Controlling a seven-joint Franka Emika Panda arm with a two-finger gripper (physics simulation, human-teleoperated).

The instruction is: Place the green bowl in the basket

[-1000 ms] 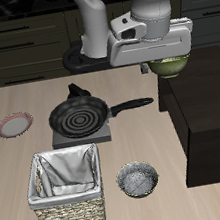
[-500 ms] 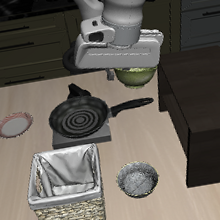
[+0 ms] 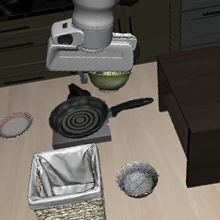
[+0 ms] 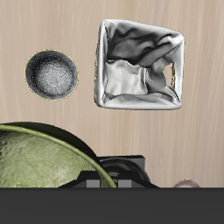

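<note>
while the arm hangs over the back of the table in the ext. view, the gripper holds the green bowl up in the air, just under the grey gripper housing, above the black pan and its handle. fingers are mostly hidden behind the housing, but the bowl is off the table and pinched at its rim. basket sits near the table's front edge, well apart from the bowl, w/ the grey bowl just beside it. pink-rimmed plate lies off beside the pan.

wrist view: green bowl fills the nearby edge, mottled inside showing. basket w/ its pale cloth lining lies on the wood farther off, grey bowl next to it, not touching.
</note>
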